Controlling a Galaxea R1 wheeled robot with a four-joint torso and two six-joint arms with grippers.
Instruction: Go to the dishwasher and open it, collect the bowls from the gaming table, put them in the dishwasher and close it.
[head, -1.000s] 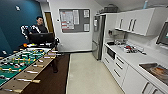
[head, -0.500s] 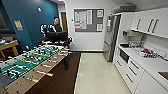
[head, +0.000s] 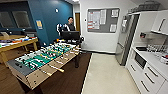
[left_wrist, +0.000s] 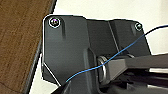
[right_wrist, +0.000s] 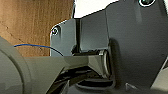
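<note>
1. Stainless steel shows on the right of the head view as a tall fridge, standing at the far end of a white kitchen run with drawers and a built-in oven.
2. We cannot make out the dishwasher from here; it may sit somewhere in that right-hand run, but no steel front with a long bar handle is plain to us.
3. Green field and rods mark the foosball table near on our left; this is likely the gaming table of the task.
4. At the far left stands a yellow-topped bench with small coloured things on it, too blurred for us to call bowls.
5. A person stands far behind a dark monitor.
6. We judge the step in hand to be the drive toward the gaming table. Doing it well means keeping to the pale floor between the foosball table and the cabinets, clear of the rod handles.
7. Our wrist views show dark plates over brown and pale floor; whether either hand is wide or narrow we cannot tell.
8. No task thing lies near either hand.
</note>
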